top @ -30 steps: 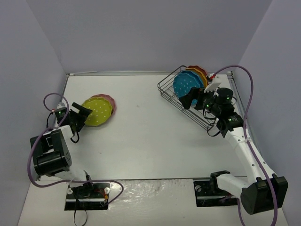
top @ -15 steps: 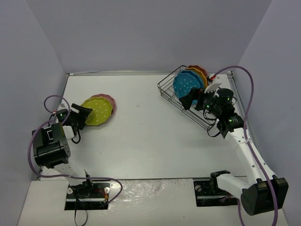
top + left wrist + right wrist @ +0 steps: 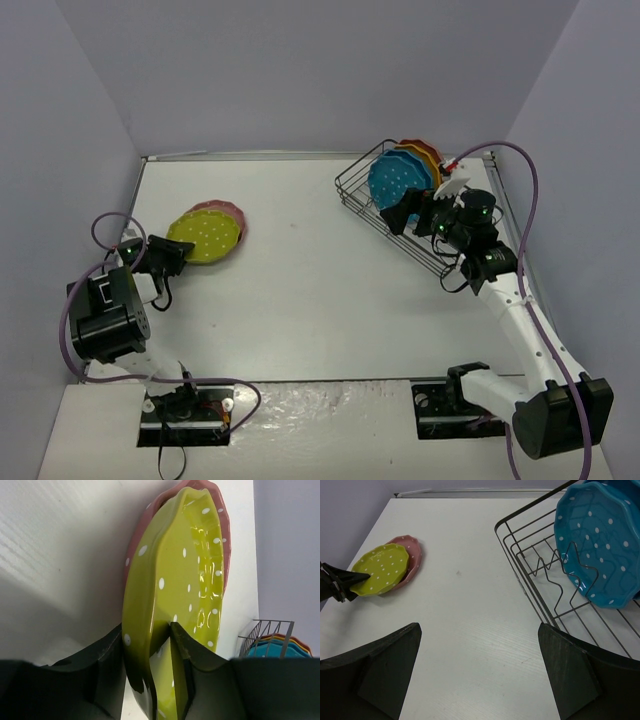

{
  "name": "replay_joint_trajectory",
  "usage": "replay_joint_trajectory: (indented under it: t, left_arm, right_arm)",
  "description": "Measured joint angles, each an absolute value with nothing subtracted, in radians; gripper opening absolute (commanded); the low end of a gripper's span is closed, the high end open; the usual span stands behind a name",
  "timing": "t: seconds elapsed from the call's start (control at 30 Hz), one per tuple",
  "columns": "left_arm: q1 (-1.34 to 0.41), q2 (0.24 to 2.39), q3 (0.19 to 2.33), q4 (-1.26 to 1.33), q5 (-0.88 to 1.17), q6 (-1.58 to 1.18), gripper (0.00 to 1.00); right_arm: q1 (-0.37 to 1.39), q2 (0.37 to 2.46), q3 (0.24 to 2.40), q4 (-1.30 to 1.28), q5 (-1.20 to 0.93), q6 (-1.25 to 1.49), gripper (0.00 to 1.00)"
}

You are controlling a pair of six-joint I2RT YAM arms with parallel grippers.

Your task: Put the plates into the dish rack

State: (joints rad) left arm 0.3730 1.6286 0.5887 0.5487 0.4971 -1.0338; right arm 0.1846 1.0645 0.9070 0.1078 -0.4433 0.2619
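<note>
1. White matte table (image 3: 300, 310) with a faint grain, enclosed by plain grey wall panels (image 3: 300, 80) at the back and on both sides.
2. Black wire dish rack (image 3: 522, 575), a rectangular basket of thin rods, sits in the table's far right corner. In the top view its long axis runs diagonally from far-left to near-right. A bent zigzag divider (image 3: 559, 587) runs along its floor.
3. Glossy teal blue plate (image 3: 600, 540), round and scallop-edged with white polka dots, stands on edge at the rack's far end. It leans back, with its dotted face turned across the rack's width. Packed close behind it stand an orange plate (image 3: 418, 160) and a reddish plate (image 3: 428, 150), with only their rims showing.
4. Lime green plate (image 3: 190, 570), also scalloped, dotted and shiny, lies on the left side of the table. It overlaps a pink plate (image 3: 414, 555) that lies beneath and just beyond it. Whether the green plate's near edge is off the table I cannot tell.
5. Left gripper (image 3: 147, 630) has its black fingers pinched on the lime green plate's near rim, one against the outer underside and the other inside the bowl.
6. Right gripper (image 3: 480, 672) hovers over the rack's near-right half, facing the teal blue plate. Its jaws are spread wide with nothing between them.
</note>
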Motion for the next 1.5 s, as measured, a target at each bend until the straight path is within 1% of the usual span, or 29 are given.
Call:
replay_joint_trajectory:
  t: [0.1, 0.3, 0.5, 0.7, 0.83, 1.07, 1.37, 1.4, 1.5]
  left_arm:
    - [0.375, 1.580, 0.587, 0.495, 0.496, -1.030, 0.16]
    - [0.376, 1.455, 0.587, 0.411, 0.493, -1.005, 0.10]
    - [0.376, 1.413, 0.602, 0.341, 0.537, -0.998, 0.04]
    - [0.374, 1.394, 0.633, 0.391, 0.633, -1.054, 0.03]
    - [0.350, 1.393, 0.666, 0.455, 0.702, -1.114, 0.03]
    - [0.218, 1.381, 0.715, 0.558, 0.802, -1.183, 0.03]
    - [0.024, 1.378, 0.717, 0.693, 0.847, -1.293, 0.03]
    - [0.009, 1.378, 0.717, 0.706, 0.849, -1.301, 0.03]
    - [-0.027, 1.382, 0.724, 0.741, 0.851, -1.324, 0.03]
  right_arm:
    - [0.191, 1.065, 0.907, 0.108, -0.443, 0.262, 1.00]
    - [0.210, 1.066, 0.907, 0.108, -0.449, 0.266, 1.00]
    - [0.246, 1.117, 0.940, 0.108, -0.458, 0.311, 1.00]
    - [0.321, 1.206, 0.999, 0.138, -0.491, 0.389, 1.00]
    - [0.385, 1.296, 1.036, 0.209, -0.538, 0.464, 1.00]
    - [0.472, 1.490, 1.099, 0.338, -0.622, 0.579, 1.00]
    - [0.487, 1.667, 1.226, 0.392, -0.669, 0.640, 0.99]
    - [0.487, 1.677, 1.234, 0.398, -0.672, 0.644, 0.99]
    - [0.487, 1.700, 1.247, 0.408, -0.684, 0.652, 0.92]
